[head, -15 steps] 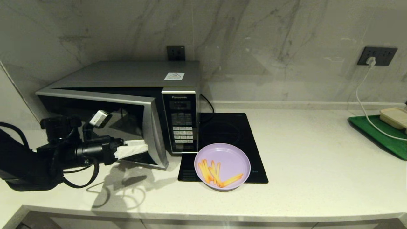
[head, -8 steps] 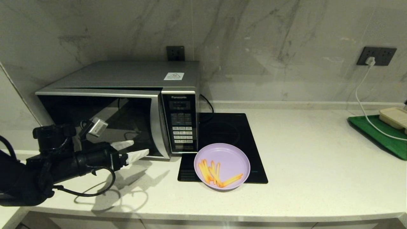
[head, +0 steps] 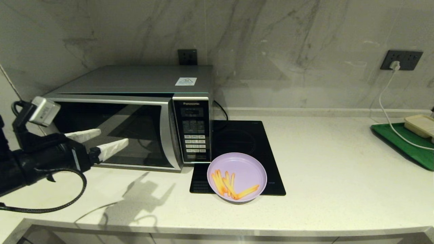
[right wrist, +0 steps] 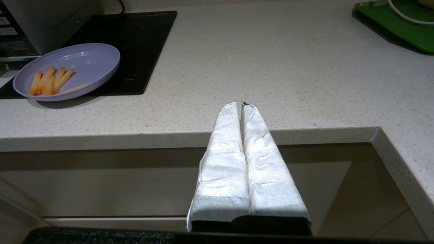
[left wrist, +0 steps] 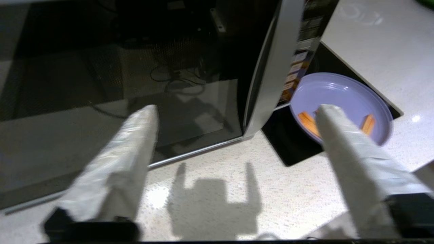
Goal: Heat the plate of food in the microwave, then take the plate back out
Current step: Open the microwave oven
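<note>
Left gripper [head: 113, 141], jaws wide and empty, hovers before the slightly open microwave [head: 135, 115]; plate of food [head: 236, 177] on the hob suggests the food is still to be heated, the door first opened wider.

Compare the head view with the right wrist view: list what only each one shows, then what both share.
Only the head view: the left pincer open in front of the microwave's slightly open door, plus the wall sockets. Only the right wrist view: the right pincer shut, parked above counter height. Shared: the plate of food, black hob, green tray.
</note>
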You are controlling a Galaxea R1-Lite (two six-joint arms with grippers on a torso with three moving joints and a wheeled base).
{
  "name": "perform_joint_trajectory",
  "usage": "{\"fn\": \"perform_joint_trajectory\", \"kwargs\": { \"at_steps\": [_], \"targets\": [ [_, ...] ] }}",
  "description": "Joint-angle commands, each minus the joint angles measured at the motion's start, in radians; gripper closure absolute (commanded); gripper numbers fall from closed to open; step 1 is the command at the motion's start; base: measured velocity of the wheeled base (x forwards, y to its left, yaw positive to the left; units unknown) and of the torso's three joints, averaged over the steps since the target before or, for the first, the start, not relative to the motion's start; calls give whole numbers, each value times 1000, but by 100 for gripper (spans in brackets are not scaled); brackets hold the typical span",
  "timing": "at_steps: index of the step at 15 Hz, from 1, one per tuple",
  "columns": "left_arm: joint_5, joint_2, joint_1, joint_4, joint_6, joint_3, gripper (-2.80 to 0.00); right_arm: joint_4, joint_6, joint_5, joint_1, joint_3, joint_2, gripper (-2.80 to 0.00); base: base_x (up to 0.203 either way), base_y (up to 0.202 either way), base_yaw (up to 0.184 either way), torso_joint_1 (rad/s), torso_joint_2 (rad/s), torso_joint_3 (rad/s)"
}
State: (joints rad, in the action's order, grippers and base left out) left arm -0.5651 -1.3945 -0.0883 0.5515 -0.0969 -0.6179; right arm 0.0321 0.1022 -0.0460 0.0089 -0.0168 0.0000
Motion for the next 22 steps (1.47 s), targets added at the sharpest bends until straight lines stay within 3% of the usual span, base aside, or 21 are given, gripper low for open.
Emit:
{"fn": "perform_joint_trajectory", "kwargs": {
  "at_steps": [1, 4, 6, 7, 9, 10, 13, 15, 22],
  "targets": [
    [1, 142, 5, -270, 1, -123, 0, 0, 1, 0, 0, 0, 0, 0, 0, 0, 0, 0, 0, 0],
    [32, 122, 63, -418, 2, -273, 0, 0, 1, 0, 0, 0, 0, 0, 0, 0, 0, 0, 0, 0],
    [132, 27, 120, -488, 16, -436, 0, 0, 1, 0, 0, 0, 0, 0, 0, 0, 0, 0, 0, 0],
    [218, -32, 165, -502, 37, -517, 0, 0, 1, 0, 0, 0, 0, 0, 0, 0, 0, 0, 0, 0],
    [502, -149, 277, -505, 75, -690, 0, 0, 1, 0, 0, 0, 0, 0, 0, 0, 0, 0, 0, 0],
    [606, -205, 322, -497, 84, -760, 0, 0, 1, 0, 0, 0, 0, 0, 0, 0, 0, 0, 0, 0],
    [785, -375, 399, -457, 92, -928, 0, 0, 1, 0, 0, 0, 0, 0, 0, 0, 0, 0, 0, 0],
    [820, -429, 426, -447, 92, -961, 0, 0, 1, 0, 0, 0, 0, 0, 0, 0, 0, 0, 0, 0],
    [791, -476, 430, -497, 103, -1000, 0, 0, 1, 0, 0, 0, 0, 0, 0, 0, 0, 0, 0, 0]
  ]
}}
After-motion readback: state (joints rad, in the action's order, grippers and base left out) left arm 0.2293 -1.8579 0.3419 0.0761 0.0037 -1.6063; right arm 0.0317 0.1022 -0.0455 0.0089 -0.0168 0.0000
